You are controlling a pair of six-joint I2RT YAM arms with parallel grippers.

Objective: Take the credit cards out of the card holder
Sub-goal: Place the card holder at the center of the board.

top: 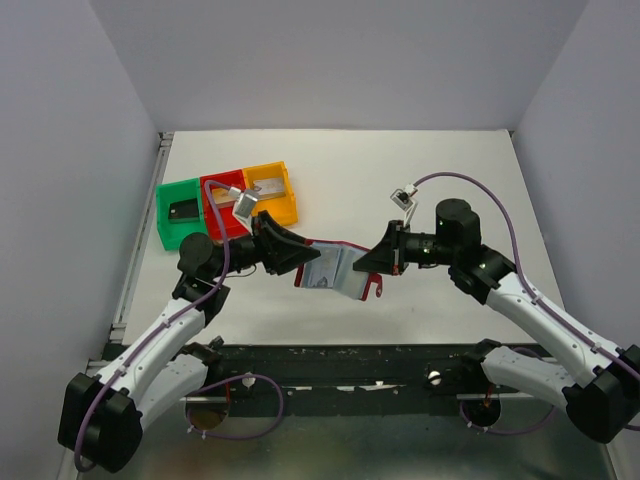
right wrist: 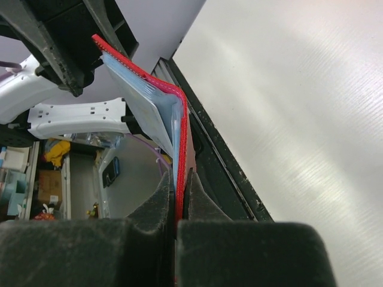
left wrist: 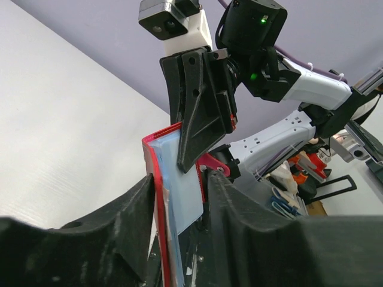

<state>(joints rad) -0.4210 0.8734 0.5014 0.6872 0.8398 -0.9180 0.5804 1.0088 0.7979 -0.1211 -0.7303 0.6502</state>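
The left arm point(top: 165, 340) and right arm point(top: 545, 312) have white shells over black joints and bases. A purple cable point(top: 470, 178) runs along each, and the wedge-shaped jaws are matte black.

Bright even light, sheen on table point(right wrist: 287, 119), wrist-view fingers point(right wrist: 251, 257) seemingly blurred

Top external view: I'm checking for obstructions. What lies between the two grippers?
In the top external view, the opened card holder spans the gap: right gripper shut on one flap, left gripper open around the other.

The card holder point(top: 333, 268) hangs over mid-bench point(top: 420, 170) between left arm point(top: 170, 335) and right arm point(top: 530, 305); bins point(top: 228, 205) sit far-left.
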